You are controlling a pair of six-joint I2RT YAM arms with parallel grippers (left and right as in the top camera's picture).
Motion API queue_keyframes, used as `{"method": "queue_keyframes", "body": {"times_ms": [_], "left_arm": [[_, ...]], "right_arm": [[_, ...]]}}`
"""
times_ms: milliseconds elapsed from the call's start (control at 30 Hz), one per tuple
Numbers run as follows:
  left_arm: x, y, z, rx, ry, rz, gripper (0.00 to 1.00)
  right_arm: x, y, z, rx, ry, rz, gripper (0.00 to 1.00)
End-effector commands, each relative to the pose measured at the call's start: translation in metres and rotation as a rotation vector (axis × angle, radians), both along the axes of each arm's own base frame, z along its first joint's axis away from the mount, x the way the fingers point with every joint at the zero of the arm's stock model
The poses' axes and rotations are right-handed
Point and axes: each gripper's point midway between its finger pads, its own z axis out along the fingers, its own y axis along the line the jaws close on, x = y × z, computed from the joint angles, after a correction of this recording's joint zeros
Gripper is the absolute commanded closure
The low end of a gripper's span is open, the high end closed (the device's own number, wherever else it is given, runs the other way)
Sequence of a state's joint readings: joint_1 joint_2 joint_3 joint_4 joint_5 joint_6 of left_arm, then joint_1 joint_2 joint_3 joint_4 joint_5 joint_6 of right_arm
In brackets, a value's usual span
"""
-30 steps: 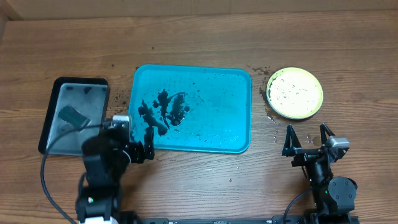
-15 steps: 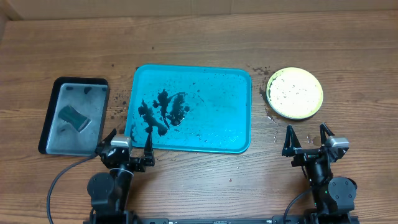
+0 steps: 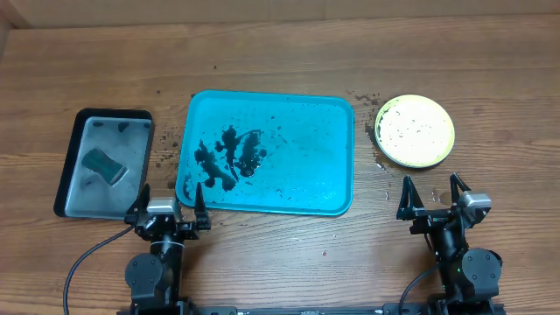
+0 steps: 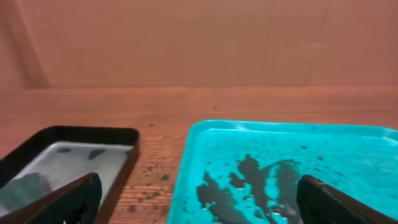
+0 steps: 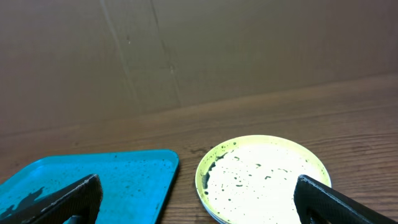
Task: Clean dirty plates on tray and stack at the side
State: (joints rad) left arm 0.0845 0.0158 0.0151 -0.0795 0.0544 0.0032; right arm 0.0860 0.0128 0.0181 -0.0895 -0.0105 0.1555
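Jaws wide open and empty on left gripper by tray, right gripper by plate.

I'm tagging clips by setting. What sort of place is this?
Likely a robotics test bench, not a kitchen: wooden table, cardboard backdrop, staged dirty tray and plate.

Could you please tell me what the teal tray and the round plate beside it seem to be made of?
Teal rectangular tray: likely plastic, glossy; uniform colour, rounded moulded rim. Round yellow-green-rimmed plate: probably plastic too, smooth; thin, even raised rim.
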Motion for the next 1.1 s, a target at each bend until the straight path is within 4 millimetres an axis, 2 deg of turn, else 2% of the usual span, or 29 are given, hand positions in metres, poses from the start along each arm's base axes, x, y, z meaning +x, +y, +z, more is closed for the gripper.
{"method": "queue_keyframes", "body": {"times_ms": [0, 1067], "left_arm": [[-0.0007, 0.0094, -0.0018, 0.015, -0.003, 0.056, 0.0], [-0.0006, 0.0093, -0.0017, 0.029, -0.002, 0.054, 0.0]], "right_arm": [[0.0002, -0.001, -0.0015, -0.007, -0.005, -0.007, 0.0], [0.0002, -0.001, -0.0015, -0.007, -0.005, -0.007, 0.0]]}}
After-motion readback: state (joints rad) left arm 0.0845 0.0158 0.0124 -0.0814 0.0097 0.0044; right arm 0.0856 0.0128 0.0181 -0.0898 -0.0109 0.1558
